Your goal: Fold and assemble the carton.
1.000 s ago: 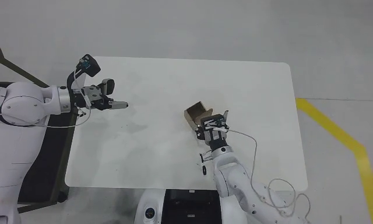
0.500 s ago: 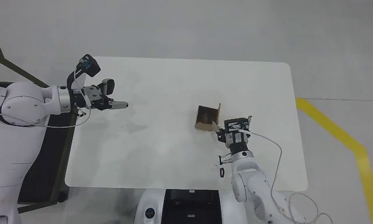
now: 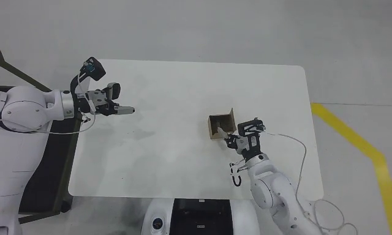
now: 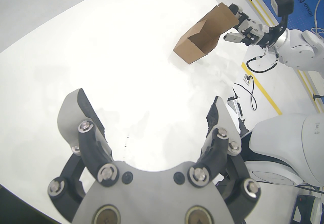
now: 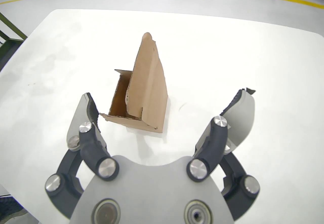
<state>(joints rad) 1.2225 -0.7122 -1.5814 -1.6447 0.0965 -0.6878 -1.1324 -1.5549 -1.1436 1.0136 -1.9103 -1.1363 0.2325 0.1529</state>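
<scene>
Near the middle of the white table (image 3: pixel 184 82), right gripper (image 3: pixel 230 137) with jaws spread wide, nothing held, one fingertip (image 5: pixel 88 102) just beside a short flap of the carton (image 5: pixel 149 88). Just beyond, brown carton on the tabletop right of centre, mouth open upward, one long flap standing tall on its right side, pointing up. Well apart at far left, left gripper (image 4: pixel 149 97) over the table, likewise wide open and empty, aimed toward the carton.

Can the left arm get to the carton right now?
Probably yes: only bare table lies between the open left gripper and the carton, though it's far off, and the right gripper is on the carton's far side.
</scene>
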